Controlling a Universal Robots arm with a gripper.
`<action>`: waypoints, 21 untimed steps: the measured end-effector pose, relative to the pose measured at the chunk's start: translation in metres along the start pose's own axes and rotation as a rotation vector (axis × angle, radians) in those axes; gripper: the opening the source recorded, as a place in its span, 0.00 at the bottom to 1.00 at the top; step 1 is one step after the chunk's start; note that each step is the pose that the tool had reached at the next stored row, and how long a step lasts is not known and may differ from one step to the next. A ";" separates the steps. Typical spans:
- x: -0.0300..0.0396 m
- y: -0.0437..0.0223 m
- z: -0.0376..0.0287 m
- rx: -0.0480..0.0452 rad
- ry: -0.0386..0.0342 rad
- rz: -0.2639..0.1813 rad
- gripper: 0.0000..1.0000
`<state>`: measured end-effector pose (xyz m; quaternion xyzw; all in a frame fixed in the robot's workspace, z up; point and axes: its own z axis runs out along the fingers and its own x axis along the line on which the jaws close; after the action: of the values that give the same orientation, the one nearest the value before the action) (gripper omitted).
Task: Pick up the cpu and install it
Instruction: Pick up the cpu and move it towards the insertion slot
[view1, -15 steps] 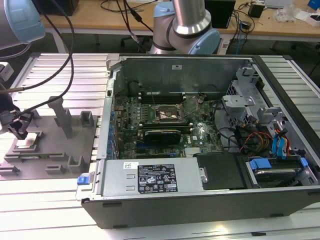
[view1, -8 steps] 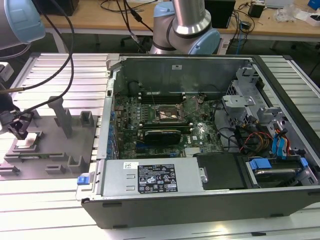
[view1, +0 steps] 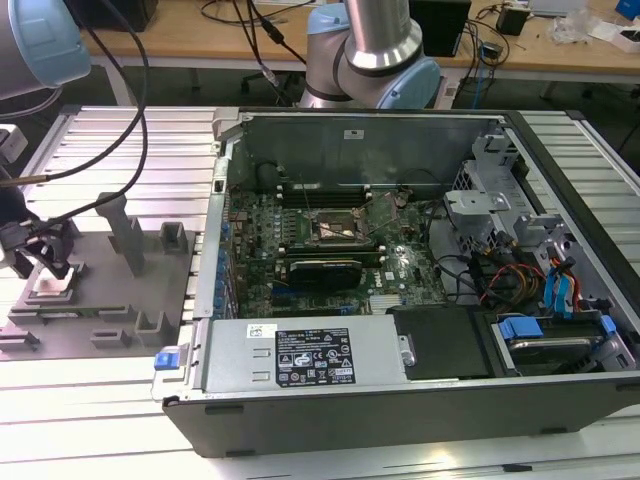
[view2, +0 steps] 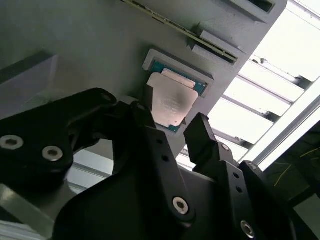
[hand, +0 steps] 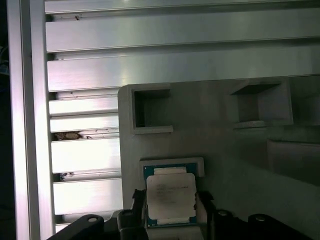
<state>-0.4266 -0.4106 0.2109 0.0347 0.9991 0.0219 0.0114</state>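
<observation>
Straddling the cpu (hand: 170, 196) with my fingers (hand: 139, 207) spread, one on each side of it, I cannot tell whether the pads touch its edges. The cpu lies flat, silver top up, in a shallow raised-rim pocket (hand: 172, 161) of the grey tray (hand: 225, 165). In the second wrist view the chip (view2: 170, 102) fills that pocket, with green board showing round the metal lid.

Beyond the pocket, the tray has two square recesses (hand: 150, 107), both deeper than the one with the cpu.

In the exterior view my gripper (view1: 45, 265) hangs over the tray's corner on the exterior view's left, right above the cpu (view1: 52, 290). The pocket sits close to the tray's edge, with the aluminium slats of the table (hand: 85, 155) just past it. Upright grey posts (view1: 125, 230) stand further in on the tray, apart from me.

Beside the tray, on the exterior view's right, the open computer case (view1: 450, 400) holds a motherboard (view1: 400, 265) with its dark metal-framed socket (view1: 335, 228) near the middle, well apart from the tray.
</observation>
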 end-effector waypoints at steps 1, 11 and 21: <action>0.0000 0.0000 0.0000 0.0000 0.0000 0.000 0.54; 0.0001 -0.0001 0.0079 -0.0013 0.0008 -0.055 0.66; 0.0007 0.0028 0.0207 -0.0001 0.0020 -0.080 0.66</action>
<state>-0.4266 -0.4069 0.1903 -0.0051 0.9997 0.0216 0.0113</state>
